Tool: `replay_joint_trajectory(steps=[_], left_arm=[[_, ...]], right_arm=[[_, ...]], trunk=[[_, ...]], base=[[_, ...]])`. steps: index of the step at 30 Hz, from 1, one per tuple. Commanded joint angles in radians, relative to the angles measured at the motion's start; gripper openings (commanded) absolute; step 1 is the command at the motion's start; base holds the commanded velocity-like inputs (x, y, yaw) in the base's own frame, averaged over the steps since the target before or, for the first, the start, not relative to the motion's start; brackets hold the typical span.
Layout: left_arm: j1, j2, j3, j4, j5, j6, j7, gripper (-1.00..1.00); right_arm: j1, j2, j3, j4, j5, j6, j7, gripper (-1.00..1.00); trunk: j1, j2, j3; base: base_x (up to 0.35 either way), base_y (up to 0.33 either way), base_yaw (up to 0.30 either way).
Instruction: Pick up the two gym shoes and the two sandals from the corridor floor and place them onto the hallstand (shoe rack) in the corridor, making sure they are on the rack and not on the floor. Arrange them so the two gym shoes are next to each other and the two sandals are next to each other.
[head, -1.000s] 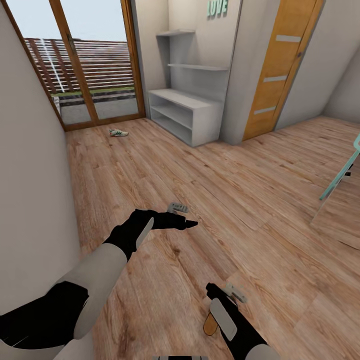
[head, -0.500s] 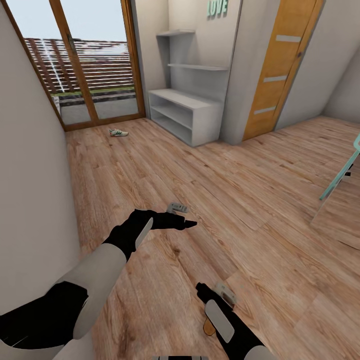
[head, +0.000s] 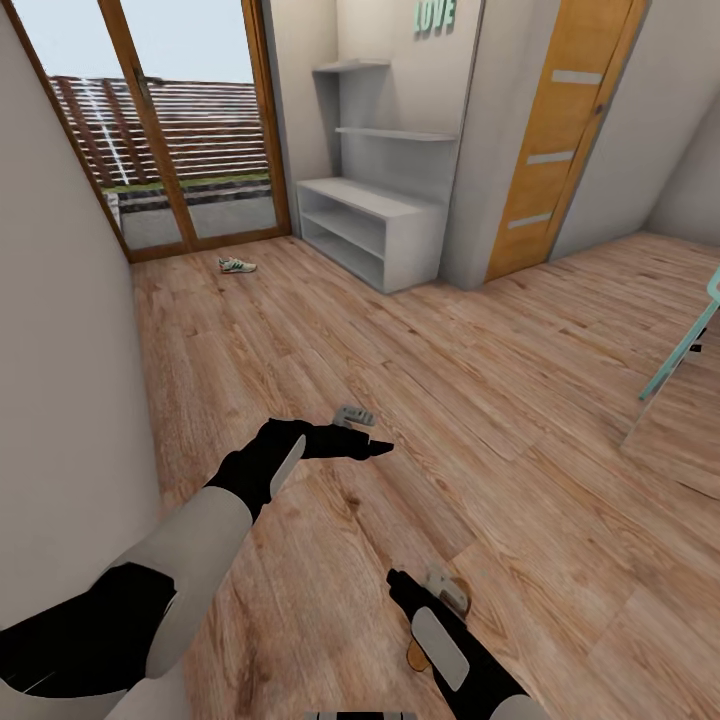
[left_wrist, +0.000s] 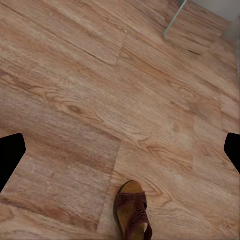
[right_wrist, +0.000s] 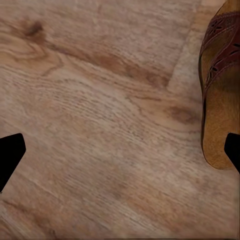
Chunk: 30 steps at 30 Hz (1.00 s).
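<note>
A: From the head view, why is the right gripper (head: 447, 590) so low?

B: I judge it is lining up over a sandal (head: 420, 652), which peeks out beside that arm on the corridor floor (head: 520, 420). One gym shoe (head: 237, 265) lies far off by the glass door, near the hallstand (head: 375, 232).

A: And the left gripper (head: 357, 416)?

B: It hovers higher, spread wide, holding nothing.

A: The left wrist view?

B: It shows only the sandal's toe and strap part, both fingertips far apart.

A: The right wrist view?

B: The sandal (right_wrist: 222, 95) sits close against one fingertip (right_wrist: 234, 150), uncaught; the jaws stand wide, empty.
</note>
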<state>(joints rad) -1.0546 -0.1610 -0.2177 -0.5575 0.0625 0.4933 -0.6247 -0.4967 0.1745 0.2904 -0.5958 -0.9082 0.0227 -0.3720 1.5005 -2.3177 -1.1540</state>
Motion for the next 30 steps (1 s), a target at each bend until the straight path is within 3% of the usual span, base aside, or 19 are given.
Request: replay_joint_trajectory(steps=[1, 14, 21, 30], left_arm=[[0.0, 0.0, -0.002, -0.001, 0.007, 0.008, 0.0, 1.0], [0.001, 0.001, -0.002, -0.001, 0.007, 0.008, 0.0, 1.0], [-0.001, 0.0, -0.002, -0.002, 0.008, 0.008, -0.001, 1.0], [-0.001, -0.012, -0.004, -0.002, 0.016, 0.011, -0.007, 1.0]], right_arm=[[0.0, 0.0, 0.001, 0.004, -0.002, 0.001, -0.006, 1.0], [0.0, 0.0, 0.0, 0.037, -0.004, -0.003, -0.007, 1.0], [0.0, 0.0, -0.002, 0.043, -0.003, -0.005, -0.007, 1.0], [0.0, 0.0, -0.007, 0.045, -0.003, -0.006, -0.007, 1.0]], trunk=[[0.0, 0.0, -0.001], [0.0, 0.0, -0.001], [0.027, -0.049, -0.023], [0.027, -0.049, -0.029]], base=[[0.0, 0.0, 0.0], [0.0, 0.0, 0.0], [0.0, 0.0, 0.0], [0.0, 0.0, 0.0]])
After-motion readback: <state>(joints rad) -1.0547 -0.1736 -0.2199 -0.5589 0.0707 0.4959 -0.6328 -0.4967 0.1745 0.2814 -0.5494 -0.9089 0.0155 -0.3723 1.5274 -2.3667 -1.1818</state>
